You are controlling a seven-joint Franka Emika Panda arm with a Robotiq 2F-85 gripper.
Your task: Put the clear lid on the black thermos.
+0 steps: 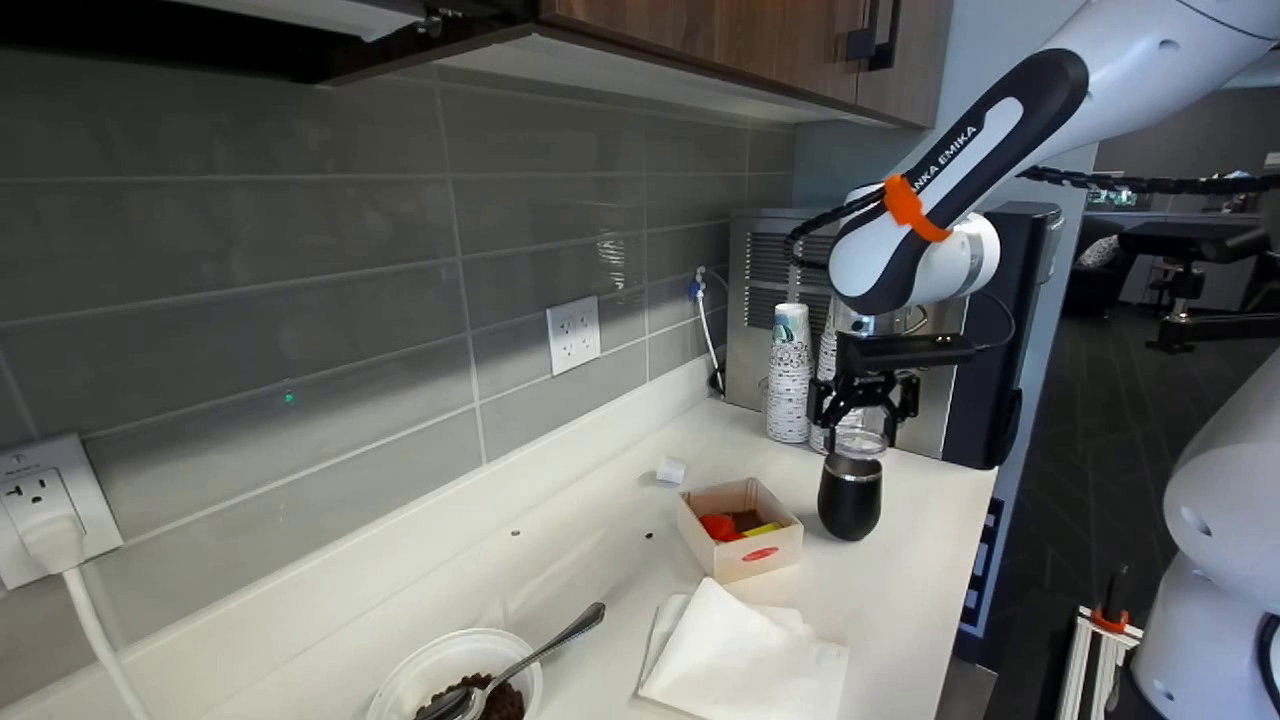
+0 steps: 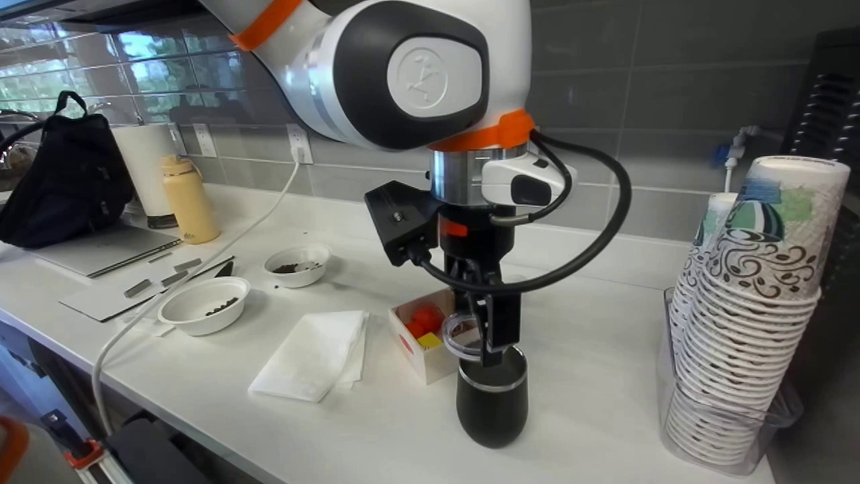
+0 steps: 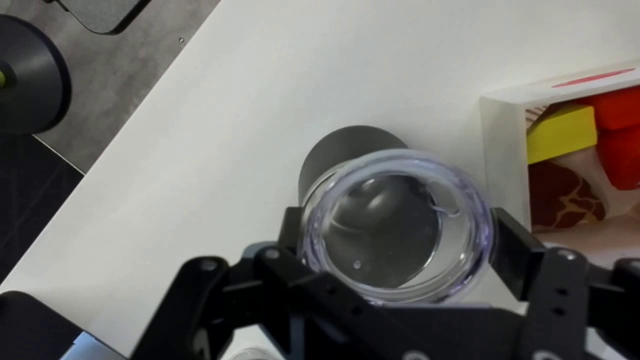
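Note:
The black thermos [image 1: 850, 503] stands upright on the white counter, with a silver rim and an open top, in both exterior views [image 2: 492, 407]. In the wrist view its dark wall [image 3: 347, 142] shows behind the lid. The clear lid [image 1: 861, 443] is a round transparent piece between my gripper's fingers [image 3: 397, 232]. My gripper [image 1: 857, 425] is shut on the lid's sides and points down. It holds the lid [image 2: 462, 336] just above the thermos, shifted toward the box side of the opening in an exterior view. Whether lid and rim touch cannot be told.
An open box [image 1: 745, 560] with red and yellow items stands close beside the thermos. White napkins [image 2: 312, 356] lie near it. Stacked paper cups [image 2: 739, 336] stand in a clear holder. White bowls [image 2: 205, 306] and a yellow bottle [image 2: 190, 202] are farther along the counter.

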